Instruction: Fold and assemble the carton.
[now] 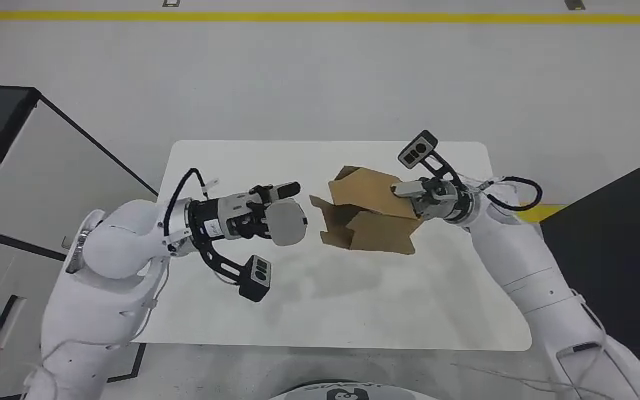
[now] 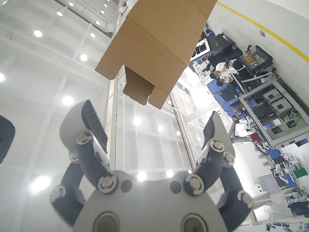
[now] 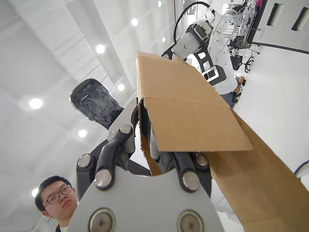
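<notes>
Quick status from my end: the right gripper (image 3: 144, 127) is pinched down on one wall of the carton (image 1: 365, 212) at its right end, with cardboard squeezed between the fingers, so that side is my anchor. The left gripper (image 2: 149, 119) is spread wide with nothing in it, pointing straight at the carton's other end, near it but not touching. The carton sits over the middle of the table (image 1: 300, 310), a bit toward the far edge and the right side. I honestly can't tell whether its underside rests on the table or is held just off it. It's popped partway into a tube, not squared up yet, and the flaps (image 2: 138, 90) on the end facing the left gripper are sticking out loose. So I'd say we're early to mid: body roughly formed, ends not closed. Next move, as I read it, is bringing the left gripper in on those loose flaps and pushing them inward while the right holds firm. That calls for a steady right grip so the tube doesn't collapse or twist, and a gentle, square push from the left, because thin cardboard like this will probably buckle if I come in crooked.
</notes>
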Controlling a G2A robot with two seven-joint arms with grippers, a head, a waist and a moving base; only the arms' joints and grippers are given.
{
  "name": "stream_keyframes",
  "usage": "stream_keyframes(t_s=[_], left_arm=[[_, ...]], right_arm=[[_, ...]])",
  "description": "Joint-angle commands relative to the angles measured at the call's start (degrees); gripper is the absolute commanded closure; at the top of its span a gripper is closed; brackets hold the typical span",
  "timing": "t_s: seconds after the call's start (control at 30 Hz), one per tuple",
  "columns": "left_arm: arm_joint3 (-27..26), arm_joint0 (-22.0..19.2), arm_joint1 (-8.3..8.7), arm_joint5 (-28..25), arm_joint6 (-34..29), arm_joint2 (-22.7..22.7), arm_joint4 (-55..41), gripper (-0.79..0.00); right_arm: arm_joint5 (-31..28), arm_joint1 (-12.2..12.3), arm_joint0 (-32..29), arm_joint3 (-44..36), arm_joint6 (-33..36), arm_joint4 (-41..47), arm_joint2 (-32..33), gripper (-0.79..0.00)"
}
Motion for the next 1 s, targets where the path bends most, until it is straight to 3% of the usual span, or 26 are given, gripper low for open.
stream_keyframes(t_s=[0.0, 0.37, 0.97], left_arm=[[0.0, 0.0, 0.00, 0.0, 0.0, 0.0, -0.1, -0.785], [-2.1, -2.1, 0.51, -1.2, 2.1, -0.9, 6.2, -0.785], [-1.5, -2.5, 0.92, -3.0, 2.4, -0.8, 5.8, -0.785]], right_arm=[[0.0, 0.0, 0.0, 0.0, 0.0, 0.0, 0.0, 0.000], [1.1, -0.5, -0.3, 1.8, -4.8, -2.4, -0.8, 0.000], [0.9, -0.6, 0.0, 2.2, -5.0, -3.1, -1.0, 0.000]])
